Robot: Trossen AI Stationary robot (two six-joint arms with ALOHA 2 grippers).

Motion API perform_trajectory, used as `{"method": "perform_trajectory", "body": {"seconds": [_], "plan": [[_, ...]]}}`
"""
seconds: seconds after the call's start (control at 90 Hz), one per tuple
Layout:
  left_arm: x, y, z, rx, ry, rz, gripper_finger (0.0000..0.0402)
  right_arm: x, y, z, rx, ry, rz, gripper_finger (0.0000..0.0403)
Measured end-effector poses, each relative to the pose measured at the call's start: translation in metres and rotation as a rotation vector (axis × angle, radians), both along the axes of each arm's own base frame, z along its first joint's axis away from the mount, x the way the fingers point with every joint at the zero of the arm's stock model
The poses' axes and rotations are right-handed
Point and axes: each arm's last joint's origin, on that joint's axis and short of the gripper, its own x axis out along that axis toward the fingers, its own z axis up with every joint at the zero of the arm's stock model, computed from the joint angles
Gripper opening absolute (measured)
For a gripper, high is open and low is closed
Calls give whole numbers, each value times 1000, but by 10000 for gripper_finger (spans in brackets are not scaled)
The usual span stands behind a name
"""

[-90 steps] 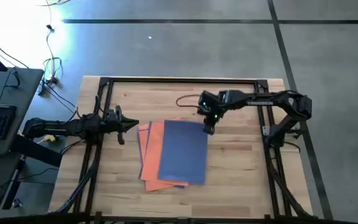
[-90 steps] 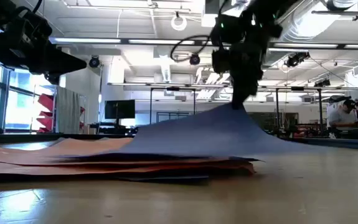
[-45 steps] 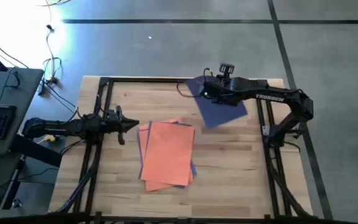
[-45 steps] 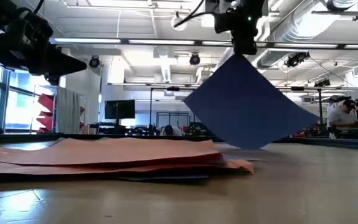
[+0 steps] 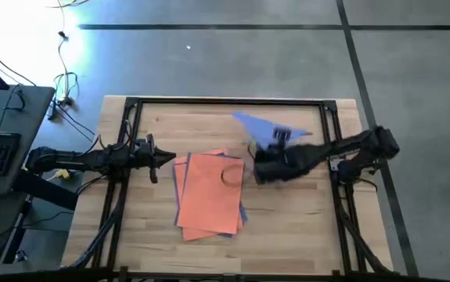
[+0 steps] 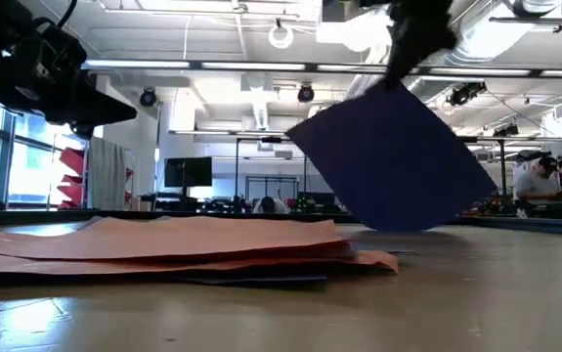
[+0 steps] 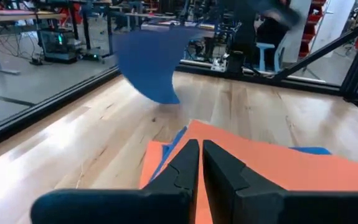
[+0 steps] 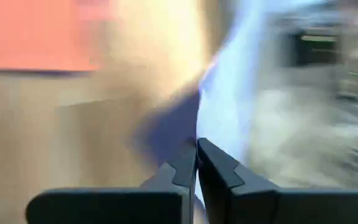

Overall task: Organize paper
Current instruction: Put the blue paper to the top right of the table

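Pinching one blue sheet [image 6: 398, 161] aloft: right gripper [image 8: 195, 163] | left gripper [image 7: 200, 163] pressed together, idle | orange-topped stack [image 5: 209, 194]: count untellable

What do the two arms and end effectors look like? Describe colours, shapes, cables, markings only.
Both arms are dark, jointed and slender. The left arm shows a small yellow patch near its base. Each end effector, left and right, has two black angular fingers with stepped inner edges. A dark cable loop hangs by the right arm. No markings are legible.
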Motion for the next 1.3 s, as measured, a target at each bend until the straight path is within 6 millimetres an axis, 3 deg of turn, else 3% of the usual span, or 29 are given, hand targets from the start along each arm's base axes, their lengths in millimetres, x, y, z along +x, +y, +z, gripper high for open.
{"method": "perform_trajectory", "body": {"seconds": [0.1, 0.222, 0.378, 0.544, 0.6, 0.733, 0.822, 0.967, 1.1, 1.222, 1.3], "plan": [[0, 0, 0, -1, 1, 0, 1, -3, 24, -25, 254, 3, 27, 0], [0, 0, 0, -6, 0, 1, 1, -17, 37, -57, 276, 30, -9, 0], [0, 0, 0, -10, -4, 2, 1, -32, 29, -85, 180, 128, 37, 0], [0, 0, 0, -9, -5, 6, 1, -26, 12, -105, 119, 225, 363, 0], [0, 0, 0, -9, -6, 6, 1, -20, 1, -108, 62, 230, 404, 0], [0, 1, 0, -7, -8, 22, 1, -7, -38, -105, -179, 217, 300, 0], [0, 1, 1, -4, -10, 39, 1, 8, -52, -95, -179, 154, 344, 0], [0, 1, 1, -4, -10, 42, 1, 19, -33, -85, 103, 70, 558, 0], [0, 1, 1, -2, -9, 42, 1, -6, -12, -92, 333, 274, 627, 0], [0, 1, 1, 3, -8, 42, 1, -32, -13, -100, 232, 520, 585, 0], [0, 1, 1, 4, -8, 42, 1, -37, -20, -103, 97, 569, 519, 0]]}}
